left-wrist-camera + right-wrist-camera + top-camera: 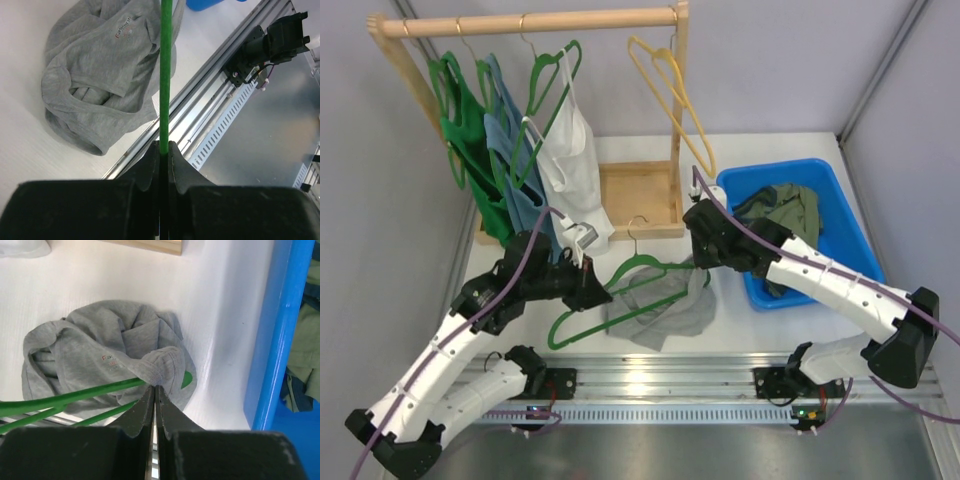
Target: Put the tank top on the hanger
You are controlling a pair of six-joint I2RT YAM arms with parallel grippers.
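The left claw (164,148) is clamped on the thin green bar of the hanger (165,75), which runs straight out from its tips, with the grey tank top (95,85) crumpled on the table (20,150) left of that bar. The right claw (155,386) pinches a fold of the tank top at its tips, the hanger's arm passing under that fold from the left, a blue bin (280,330) close on its right

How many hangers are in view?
5: on the rack, one under the green top, blue top and white top, plus the yellow hanger; the green hanger on the table. Some may be hidden.
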